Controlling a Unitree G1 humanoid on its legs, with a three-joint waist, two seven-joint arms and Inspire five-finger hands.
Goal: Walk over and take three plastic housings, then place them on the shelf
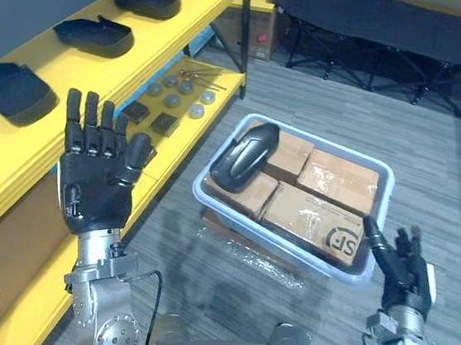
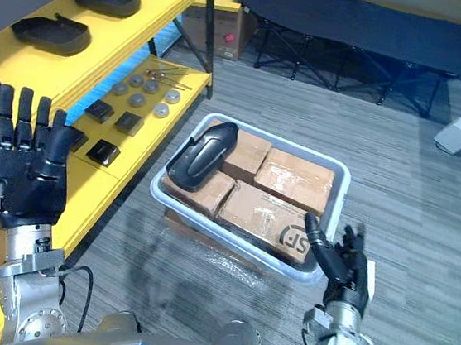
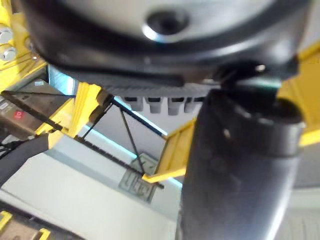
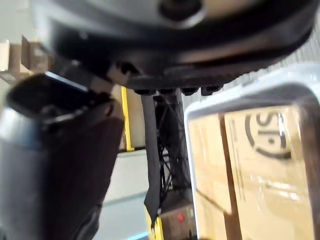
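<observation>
So one glossy black plastic housing [image 1: 245, 156] lay tilted on top of the brown cardboard boxes [image 1: 338, 181], at the far-left end of a pale plastic bin [image 1: 386, 183] that sat on a plastic-wrapped cardboard box on the grey plank floor [image 1: 438, 179]. More black housings of the same kind [image 1: 94, 35] were lined up on the top board of the long yellow shelf [image 1: 200, 12] on the robot's left.

The left robot hand [image 1: 94, 184] was raised in the air, palm facing the head camera, fingers straight and pointing up. It was fully released and held nothing. It hovered in front of the shelf's edge, left of the bin and well apart from the housing in there.

The right robot hand [image 1: 401, 263] hung low, just beside the bin's near right corner. Its fingers were loosely spread and it was empty too. The bin's rim and the boxes lay between it and the housing.

Other stuff around: small grey round parts [image 1: 179, 92] and little black square pieces [image 1: 164, 123] on the lower shelf board, a cardboard box [image 1: 262, 28] by the shelf's far end, and a black folding cot [image 1: 397, 25] further back.
</observation>
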